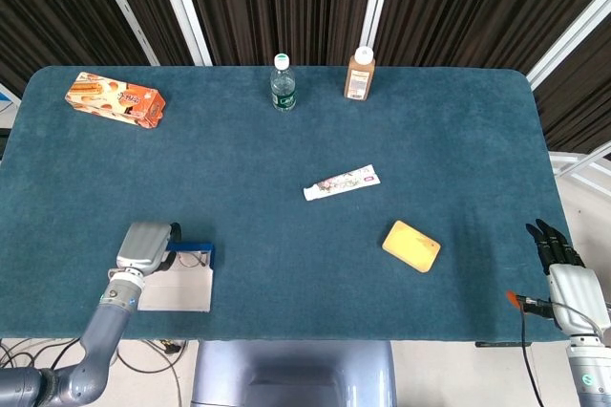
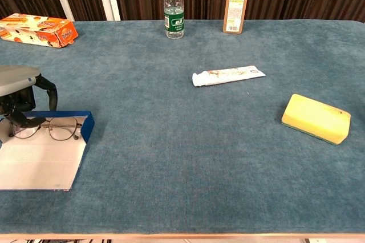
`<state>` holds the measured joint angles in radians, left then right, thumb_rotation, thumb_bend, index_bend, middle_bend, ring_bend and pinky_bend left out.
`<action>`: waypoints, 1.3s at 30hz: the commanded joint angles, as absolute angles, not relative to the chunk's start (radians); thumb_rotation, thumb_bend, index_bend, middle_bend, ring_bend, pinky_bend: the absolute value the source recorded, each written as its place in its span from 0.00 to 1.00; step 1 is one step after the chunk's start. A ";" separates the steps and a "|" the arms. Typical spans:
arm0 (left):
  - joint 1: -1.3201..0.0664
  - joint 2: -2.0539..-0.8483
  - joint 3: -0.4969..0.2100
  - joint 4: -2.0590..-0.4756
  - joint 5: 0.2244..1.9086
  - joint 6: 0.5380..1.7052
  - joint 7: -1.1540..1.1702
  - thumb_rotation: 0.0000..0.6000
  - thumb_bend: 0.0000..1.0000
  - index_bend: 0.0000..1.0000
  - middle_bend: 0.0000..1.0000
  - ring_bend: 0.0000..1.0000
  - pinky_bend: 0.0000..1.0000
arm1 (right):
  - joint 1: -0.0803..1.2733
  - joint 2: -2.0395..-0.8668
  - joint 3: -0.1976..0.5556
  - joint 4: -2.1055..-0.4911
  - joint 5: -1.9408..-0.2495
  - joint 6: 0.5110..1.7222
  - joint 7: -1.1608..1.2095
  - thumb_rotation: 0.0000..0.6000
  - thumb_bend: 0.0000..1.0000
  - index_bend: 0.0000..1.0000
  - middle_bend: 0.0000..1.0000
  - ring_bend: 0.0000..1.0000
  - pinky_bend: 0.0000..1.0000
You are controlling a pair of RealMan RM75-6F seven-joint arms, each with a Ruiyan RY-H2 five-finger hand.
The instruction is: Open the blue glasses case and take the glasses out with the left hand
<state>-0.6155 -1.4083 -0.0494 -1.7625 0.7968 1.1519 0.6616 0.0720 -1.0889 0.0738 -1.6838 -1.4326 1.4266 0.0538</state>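
Observation:
The blue glasses case [image 2: 86, 128] lies open at the table's front left, its pale inner flap [image 1: 179, 288] flat towards the edge. Thin-rimmed glasses [image 2: 57, 129] rest in it against the blue wall. My left hand [image 2: 18, 86] hangs over the case's left end, and its dark fingers [image 2: 21, 121] curl down and pinch the blue wall. In the head view the left hand [image 1: 143, 246] covers that end of the case. My right hand [image 1: 563, 271] stays off the table's right edge with straight fingers, holding nothing.
A yellow sponge [image 2: 316, 118] lies at the right and a toothpaste tube [image 2: 228, 75] in the middle. A water bottle [image 2: 174, 8] and a brown bottle [image 2: 235, 6] stand at the far edge. An orange snack box [image 2: 37, 29] sits far left.

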 commanded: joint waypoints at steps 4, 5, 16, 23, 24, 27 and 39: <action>-0.636 -1.423 -0.078 -1.700 0.765 1.136 0.666 1.00 0.40 0.49 1.00 0.92 1.00 | 0.072 -1.089 0.074 -1.684 -1.431 1.426 0.054 1.00 0.24 0.00 0.00 0.00 0.19; -0.639 -1.426 -0.082 -1.690 0.761 1.133 0.667 1.00 0.40 0.49 1.00 0.92 1.00 | 0.072 -1.089 0.074 -1.684 -1.430 1.425 0.054 1.00 0.24 0.00 0.00 0.00 0.19; -0.676 -1.447 -0.120 -1.587 0.763 1.113 0.667 1.00 0.40 0.49 1.00 0.92 1.00 | 0.072 -1.090 0.075 -1.684 -1.427 1.424 0.051 1.00 0.24 0.00 0.00 0.00 0.19; -0.690 -1.451 -0.133 -1.536 0.789 1.111 0.660 1.00 0.40 0.49 1.00 0.92 1.00 | 0.073 -1.089 0.075 -1.685 -1.425 1.422 0.052 1.00 0.24 0.00 0.00 0.00 0.19; -0.690 -1.451 -0.134 -1.533 0.794 1.112 0.656 1.00 0.40 0.49 1.00 0.92 1.00 | 0.073 -1.089 0.075 -1.685 -1.425 1.422 0.052 1.00 0.24 0.00 0.00 0.00 0.19; -0.684 -1.453 -0.132 -1.529 0.807 1.118 0.644 1.00 0.40 0.49 1.00 0.92 1.00 | 0.073 -1.089 0.075 -1.686 -1.424 1.421 0.053 1.00 0.24 0.00 0.00 0.00 0.19; -0.656 -1.460 -0.084 -1.495 0.937 1.155 0.609 1.00 0.40 0.50 1.00 0.92 1.00 | 0.072 -1.088 0.074 -1.686 -1.427 1.422 0.054 1.00 0.24 0.00 0.00 0.00 0.19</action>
<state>-0.6631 -1.4579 -0.0967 -1.5049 0.9104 1.1454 0.6202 0.0725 -1.0884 0.0742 -1.6864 -1.4267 1.4220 0.0543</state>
